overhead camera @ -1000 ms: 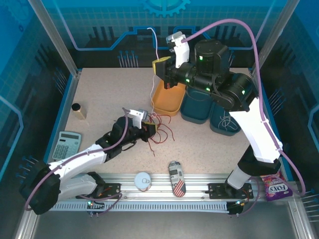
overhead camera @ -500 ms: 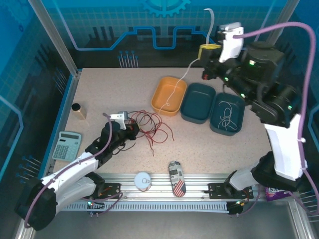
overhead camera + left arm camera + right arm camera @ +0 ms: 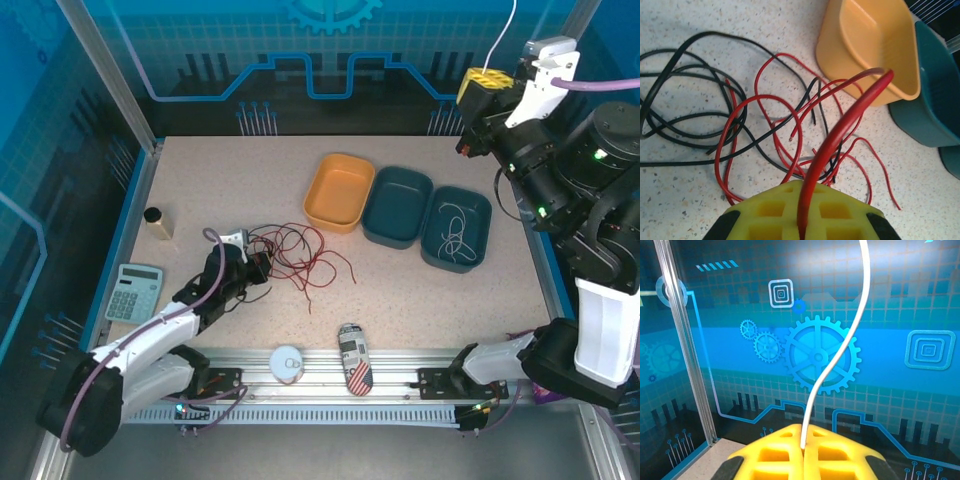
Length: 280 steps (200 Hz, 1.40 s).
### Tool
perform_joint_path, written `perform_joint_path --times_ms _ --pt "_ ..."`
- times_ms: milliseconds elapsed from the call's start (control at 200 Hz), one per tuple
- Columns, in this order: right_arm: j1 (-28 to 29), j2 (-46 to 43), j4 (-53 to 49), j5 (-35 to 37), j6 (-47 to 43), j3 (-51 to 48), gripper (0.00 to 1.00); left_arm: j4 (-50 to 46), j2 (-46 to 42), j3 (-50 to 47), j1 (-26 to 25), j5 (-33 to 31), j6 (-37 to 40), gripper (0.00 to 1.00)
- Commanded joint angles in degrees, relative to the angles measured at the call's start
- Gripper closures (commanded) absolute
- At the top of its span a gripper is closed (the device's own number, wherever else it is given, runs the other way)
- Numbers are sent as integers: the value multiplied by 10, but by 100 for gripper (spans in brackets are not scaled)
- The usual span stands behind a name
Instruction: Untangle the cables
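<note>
— Counted, left to right?

— 1 calculator (image 3: 130, 292), 1 small black-capped cylinder (image 3: 155, 222), 1 left gripper (image 3: 252, 262). Just beside it on the table, 1 red-and-black tangle (image 3: 300, 255), strands too crossed to count. On the near rail, 1 white disc (image 3: 287, 362) and 1 printed can (image 3: 353, 357). Further back, 1 orange bin (image 3: 340, 191), then 2 teal bins (image 3: 398, 206), with a white coil (image 3: 458, 235) lying in the right-hand one. Last, 1 right gripper (image 3: 487, 95), high in the air at the back right.

— Fingers?

— Left: yellow pads (image 3: 765, 220) pressed together on 1 red cable (image 3: 840, 135), arching up from them toward the orange bin. Black cables (image 3: 690, 115) looped flat on the table, left in the wrist view, crossing the red loops. Right: yellow pads (image 3: 775, 455) squeezed together on 1 white cable (image 3: 840, 340), rising past the top of the frame.

— Surface and room?

— Speckled beige tabletop (image 3: 200, 180) with blue edging. Aluminium post (image 3: 685, 340) at the corner. Blue printed wall with a gear motif (image 3: 817, 357).

— Against 0.5 s ago?

— Right gripper higher and further right. White cable lifted out of the orange bin, no longer trailing into it. Left gripper a touch further left, tangle drawn out slightly wider.
</note>
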Motion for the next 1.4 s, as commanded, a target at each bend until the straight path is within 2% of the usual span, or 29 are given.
perform_joint_path --times_ms 0,400,630,891,1186,1396 --pt "-5 0 28 37 -27 -4 100 13 4 18 6 5 -16 100" --pt "-12 2 89 159 -98 -89 100 -18 -30 29 6 8 -11 100" --pt "-64 21 89 182 -106 -114 100 -33 -46 30 5 11 1 98" --pt "-161 28 71 155 -86 -161 100 -43 -55 31 6 12 8 97" --pt "-309 4 73 37 -9 -281 100 -59 -58 35 6 16 10 96" --pt "-362 -1 82 -10 11 -330 100 -61 -58 34 6 17 6 96"
